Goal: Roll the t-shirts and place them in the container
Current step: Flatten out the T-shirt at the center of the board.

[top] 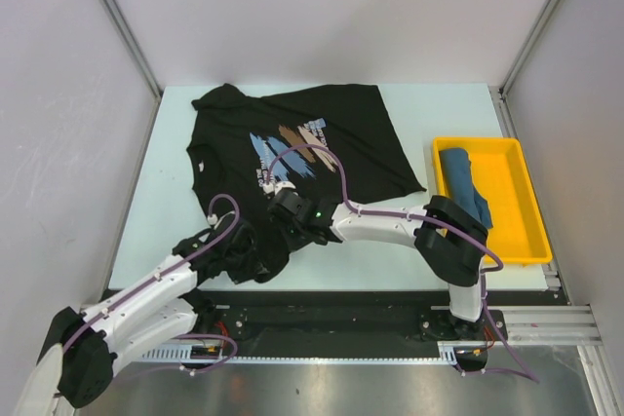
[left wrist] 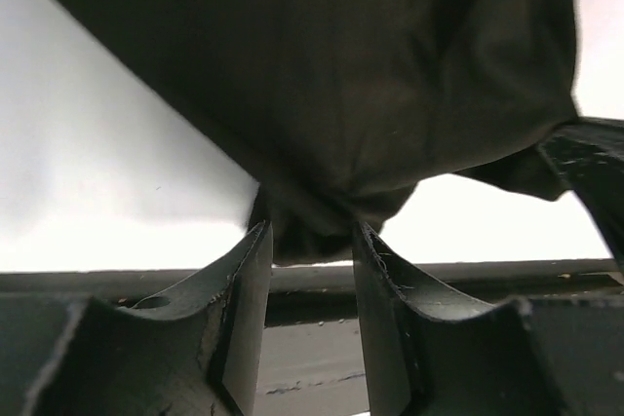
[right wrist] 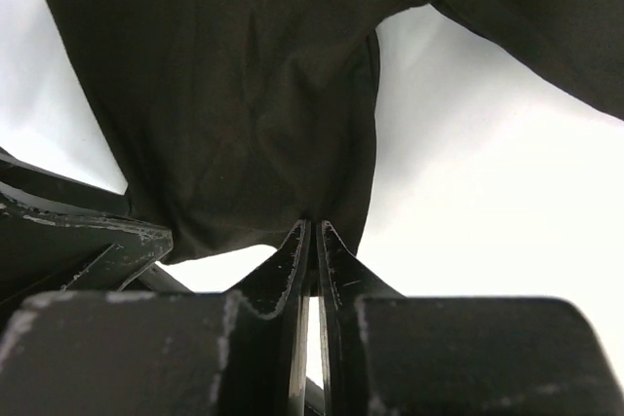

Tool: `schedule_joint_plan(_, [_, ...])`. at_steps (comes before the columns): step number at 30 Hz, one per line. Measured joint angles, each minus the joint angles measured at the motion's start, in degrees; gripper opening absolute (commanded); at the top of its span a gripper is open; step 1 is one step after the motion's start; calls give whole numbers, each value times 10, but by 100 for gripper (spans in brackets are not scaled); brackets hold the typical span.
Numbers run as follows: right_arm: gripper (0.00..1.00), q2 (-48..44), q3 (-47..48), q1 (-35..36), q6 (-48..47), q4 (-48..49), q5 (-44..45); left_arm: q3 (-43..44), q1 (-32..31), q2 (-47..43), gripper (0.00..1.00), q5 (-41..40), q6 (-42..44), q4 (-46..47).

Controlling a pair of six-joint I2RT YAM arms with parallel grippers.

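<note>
- Noting the black t-shirt [top: 331, 129] lying spread over the middle and far part of the bench [top: 146, 231], with the chest print [top: 292, 143] facing up and the body skewed against the bench edges rather than square.
- Seeing its nearest portion drawn into a bunch close to the near edge, left of centre, at the meeting point of both claws.
- Recording the left gripper [left wrist: 310, 239] as part-open, with fingers open around the black cloth; not gripping it yet.
- Recording the right gripper [right wrist: 312, 233] as pinched almost fully together on a thin fold of the same shirt, just beside the left claw and a little further from the near edge.
- Judging the paired reach as a way of taking one end of the shirt at two points, probably for dragging or straightening the cloth before starting a roll; doubting much spread from grips sitting this close together.
- Spotting the teal t-shirt [top: 466, 182] sitting bundled in the yellow tray [top: 517, 204] at the right edge, well apart from both claws; looking already rolled and put away, though not telling for certain from above.
- Expecting some risk of cloth slipping from the right hold, or of the spread part wrinkling under an uneven pull.
</note>
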Motion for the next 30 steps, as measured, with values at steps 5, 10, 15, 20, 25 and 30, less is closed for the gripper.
schedule_joint_plan(5, [24,0,-11,-7,0,0,0,1,0,24,30,-8,0,26])
schedule_joint_plan(10, [31,-5,-44,-16,0,10,0,8,0,60,6,-18,2,36])
schedule_joint_plan(15, [40,-15,-73,-23,3,17,-2,50,0,52,0,-37,8,18])
schedule_joint_plan(20, [34,-22,-86,-28,5,36,-12,88,1,29,0,-56,11,-8])
schedule_joint_plan(25, [14,-22,-89,-33,19,61,-46,90,3,-2,0,-59,10,-40])
schedule_joint_plan(30, [0,-24,-89,-37,34,70,-69,92,5,-25,0,-59,5,-64])
